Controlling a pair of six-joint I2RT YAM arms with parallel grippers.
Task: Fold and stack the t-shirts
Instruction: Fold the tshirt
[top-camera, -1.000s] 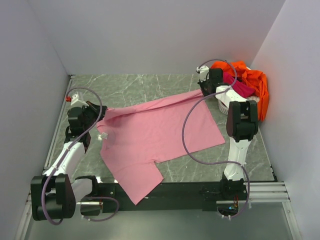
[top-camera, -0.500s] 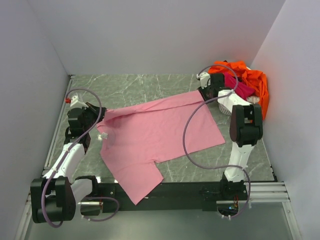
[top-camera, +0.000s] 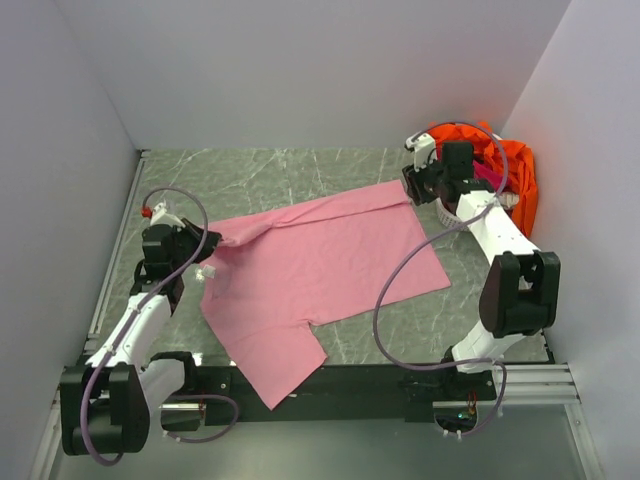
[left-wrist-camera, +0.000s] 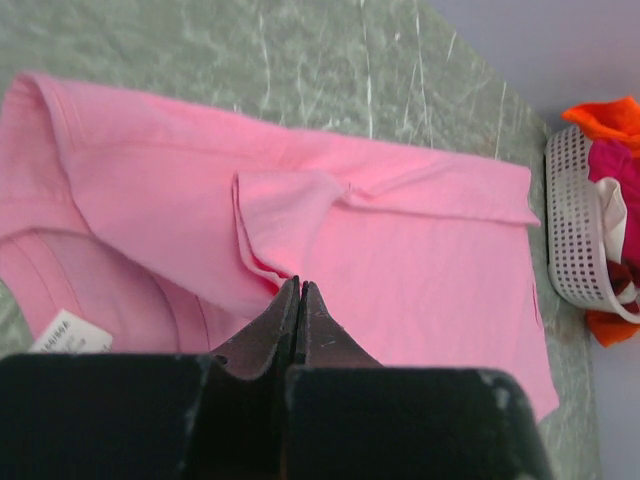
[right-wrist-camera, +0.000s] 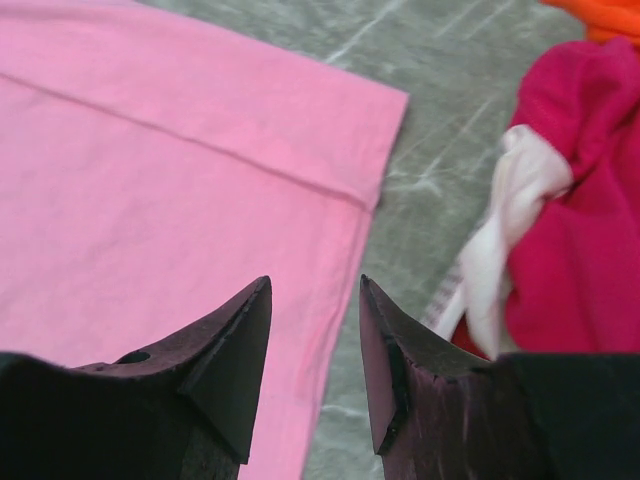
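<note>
Left gripper (left-wrist-camera: 298, 290) jaws clamped on a pink shirt (top-camera: 320, 270) fold, apparently to lay it across the surface (top-camera: 260, 180); right gripper (right-wrist-camera: 315, 283) jaws parted, empty, over the far hem corner.

I see a grey-green marbled tabletop (top-camera: 300, 170) boxed in by plain pale lilac-grey walls (top-camera: 300, 70) on three sides. A black metal beam (top-camera: 360, 380) lines its near edge.

Green marbled counter (top-camera: 290, 170) is carrying one pink t-shirt (top-camera: 320, 265). It is lying spread flat across the middle, with its far edge folded over. One near corner is trailing off the counter's front edge onto the black rail (top-camera: 380, 380). A white perforated basket (left-wrist-camera: 572, 225) is sitting in the far right corner, close beside the shirt's corner.
</note>
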